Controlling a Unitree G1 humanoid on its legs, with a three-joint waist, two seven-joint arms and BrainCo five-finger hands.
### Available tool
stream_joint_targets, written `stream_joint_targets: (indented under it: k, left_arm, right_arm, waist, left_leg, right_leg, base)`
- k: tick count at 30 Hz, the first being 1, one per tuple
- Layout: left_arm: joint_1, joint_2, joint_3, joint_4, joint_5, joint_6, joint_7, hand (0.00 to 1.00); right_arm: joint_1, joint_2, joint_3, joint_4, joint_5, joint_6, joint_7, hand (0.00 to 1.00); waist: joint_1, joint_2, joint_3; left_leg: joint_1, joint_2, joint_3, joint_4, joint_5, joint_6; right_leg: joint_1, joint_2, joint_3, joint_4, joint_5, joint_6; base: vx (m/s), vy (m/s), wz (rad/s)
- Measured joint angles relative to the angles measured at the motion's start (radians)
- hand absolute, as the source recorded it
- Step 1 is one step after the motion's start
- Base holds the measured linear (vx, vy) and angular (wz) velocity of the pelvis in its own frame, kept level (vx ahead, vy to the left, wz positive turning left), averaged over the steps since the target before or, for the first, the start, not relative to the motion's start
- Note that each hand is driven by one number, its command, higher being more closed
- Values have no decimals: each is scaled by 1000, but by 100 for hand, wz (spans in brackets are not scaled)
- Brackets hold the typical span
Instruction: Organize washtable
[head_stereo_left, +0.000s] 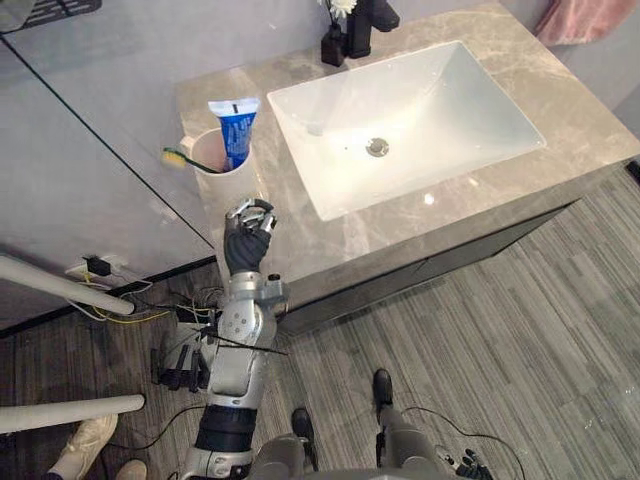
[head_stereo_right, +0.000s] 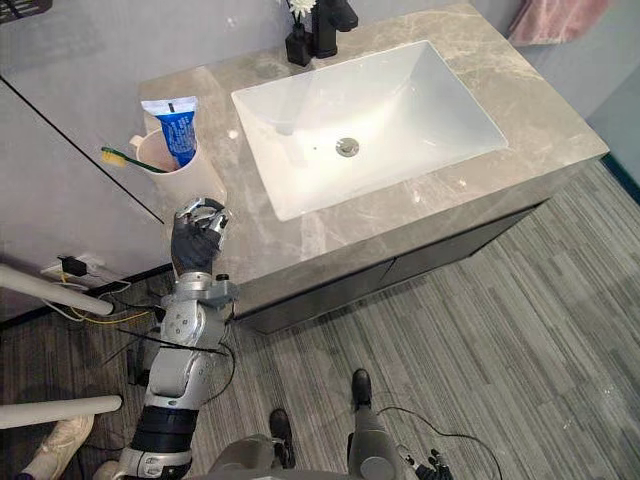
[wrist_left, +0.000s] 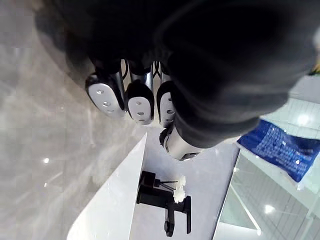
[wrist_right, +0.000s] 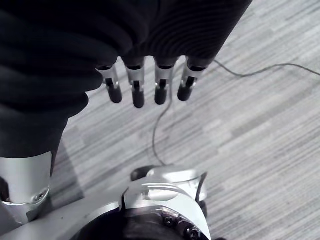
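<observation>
A beige cup (head_stereo_left: 225, 178) stands on the left end of the marble washtable (head_stereo_left: 575, 110). In it are a blue toothpaste tube (head_stereo_left: 235, 128) and a green-and-yellow toothbrush (head_stereo_left: 186, 160) leaning out to the left. My left hand (head_stereo_left: 248, 235) hovers at the counter's front edge just in front of the cup, fingers curled with nothing in them. The left wrist view has the curled fingertips (wrist_left: 140, 102) above the counter and the toothpaste tube (wrist_left: 285, 150) to one side. My right hand (wrist_right: 137, 92) hangs low over the floor with straight fingers.
A white sink basin (head_stereo_left: 400, 120) fills the counter's middle. A black faucet (head_stereo_left: 365, 25) and a black vase with a white flower (head_stereo_left: 334, 40) stand behind it. A pink towel (head_stereo_left: 590, 18) hangs at the far right. A person's shoe (head_stereo_left: 85, 445) and white bars are at the lower left.
</observation>
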Motion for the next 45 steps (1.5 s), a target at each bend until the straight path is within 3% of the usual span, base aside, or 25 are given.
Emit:
stream_joint_targets:
  k: [13, 33, 38, 45]
  left_arm:
    - [-6, 12, 40, -17, 1, -4, 23, 100]
    - [-163, 46, 36, 140, 1, 2, 27, 100]
    - [-261, 102, 36, 226, 24, 2, 43, 100]
    - [-445, 240, 73, 299, 62, 13, 81, 100]
  right_arm:
    - [-1, -7, 0, 9, 1, -6, 0, 0]
    - [-10, -9, -8, 30, 12, -5, 0, 0]
    - [-17, -11, -7, 29, 15, -7, 0, 0]
    - [-48, -14, 2, 14, 18, -18, 0, 0]
  waist:
    - [0, 0, 0]
    - [-4, 0, 0]
    - [-6, -2, 20]
    - [-27, -16, 87]
  left_leg:
    - [-17, 5, 8, 23, -12, -2]
    - [-70, 1, 9, 71, -18, 2]
    - [-87, 5, 12, 91, -23, 2]
    - [-144, 21, 13, 132, -25, 2]
  right_leg:
    - [-15, 5, 11, 6, 0, 0]
    - [-61, 2, 18, 30, 1, -4]
    - [-70, 4, 20, 30, 6, -10]
    - [-107, 3, 17, 28, 27, -12]
  base:
    - [-2, -5, -1]
    - [-9, -5, 0]
    - [0, 0, 0]
    - [-38, -20, -1]
